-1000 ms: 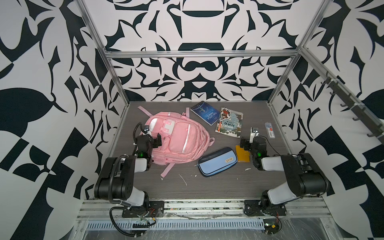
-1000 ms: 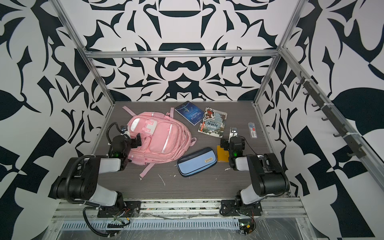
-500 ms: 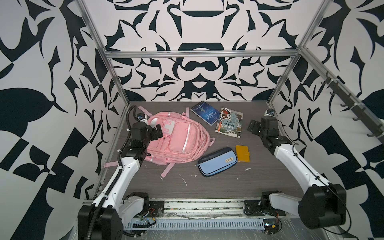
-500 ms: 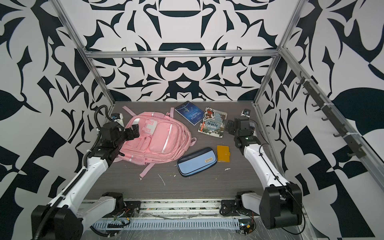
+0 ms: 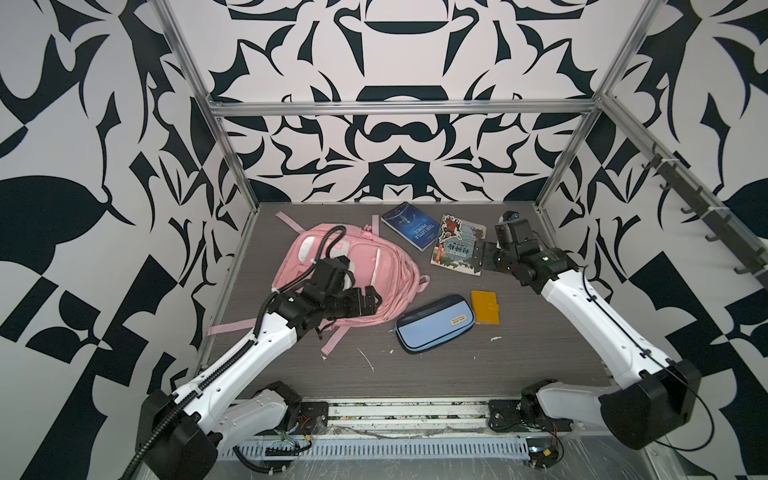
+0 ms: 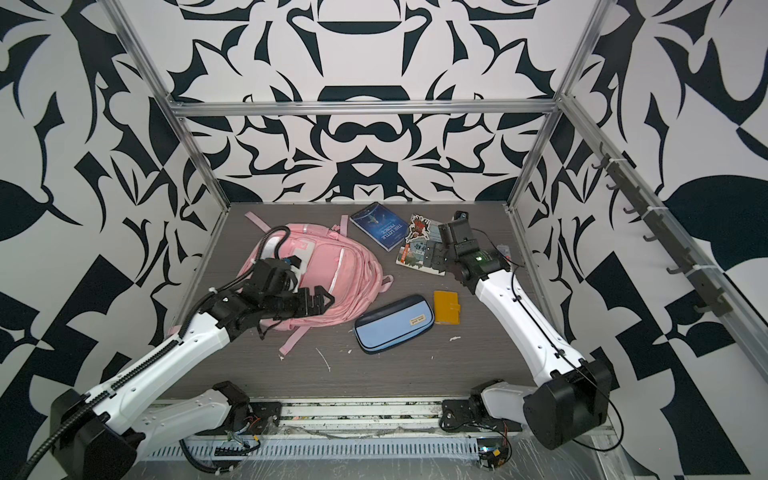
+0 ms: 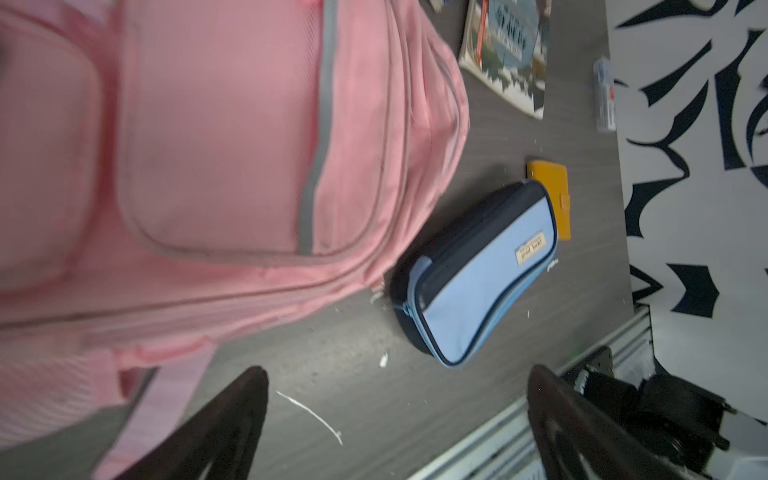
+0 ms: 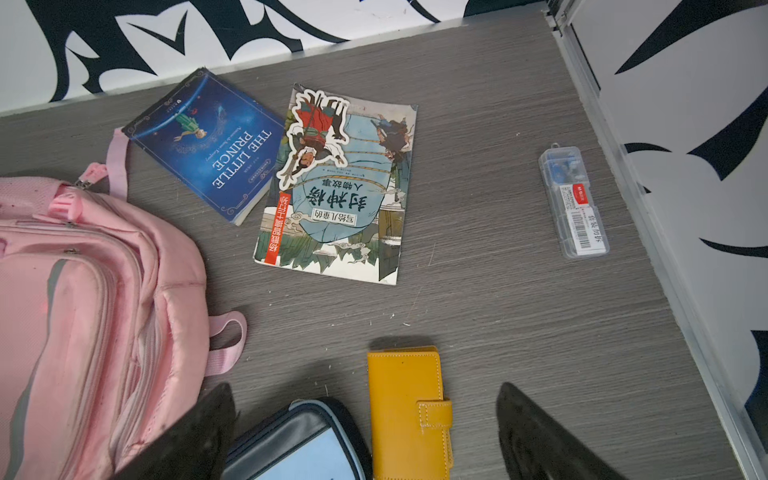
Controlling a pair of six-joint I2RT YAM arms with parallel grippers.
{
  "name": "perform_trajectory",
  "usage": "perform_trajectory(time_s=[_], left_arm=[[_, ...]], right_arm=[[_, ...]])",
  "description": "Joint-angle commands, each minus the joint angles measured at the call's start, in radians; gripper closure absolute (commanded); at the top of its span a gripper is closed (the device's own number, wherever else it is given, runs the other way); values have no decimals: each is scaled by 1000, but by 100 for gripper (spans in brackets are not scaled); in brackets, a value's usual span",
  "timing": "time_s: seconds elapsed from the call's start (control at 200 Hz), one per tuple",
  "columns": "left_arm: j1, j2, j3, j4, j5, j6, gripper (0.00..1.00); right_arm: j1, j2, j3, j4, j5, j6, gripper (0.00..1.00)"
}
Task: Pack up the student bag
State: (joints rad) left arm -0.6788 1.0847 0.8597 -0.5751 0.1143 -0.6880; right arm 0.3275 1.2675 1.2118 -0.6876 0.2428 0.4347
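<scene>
in both top views the student bag [image 5: 386, 274] is lying flat on the left rear of the bench [image 5: 457, 374], front pockets facing up. the left gripper [image 5: 371, 302] is hovering over the bag's near edge, jaws spread and holding nothing. the right gripper [image 5: 478, 254] is hanging spread over the right edge of an illustrated book [image 5: 453, 245], which is lying beside a blue book [image 5: 411, 226]. a pencil case [image 5: 436, 328] and a yellow wallet [image 5: 485, 306] are lying just beside each other, near the bag.

in the left wrist view the fingers [image 7: 232, 428] are standing wide apart with only bench between them.

in the right wrist view the fingers [image 8: 540, 436] are gaping likewise, and a clear plastic box [image 8: 573, 201] is lying by the side wall.
</scene>
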Motion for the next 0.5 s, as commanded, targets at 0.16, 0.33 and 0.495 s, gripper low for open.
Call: perform_trajectory(time_s=[0.16,0.33,0.495], left_arm=[[-251,180,-15,-4,-116,-300,0],[-312,367,12,96,-127,-379,1],[-365,512,88,142,-160,-403,0]], right_arm=[[4,-46,87,-43,-130,-49,1],[4,-85,59,-46,-234,-33,1],[4,-128,42,-58,-272,-56,1]])
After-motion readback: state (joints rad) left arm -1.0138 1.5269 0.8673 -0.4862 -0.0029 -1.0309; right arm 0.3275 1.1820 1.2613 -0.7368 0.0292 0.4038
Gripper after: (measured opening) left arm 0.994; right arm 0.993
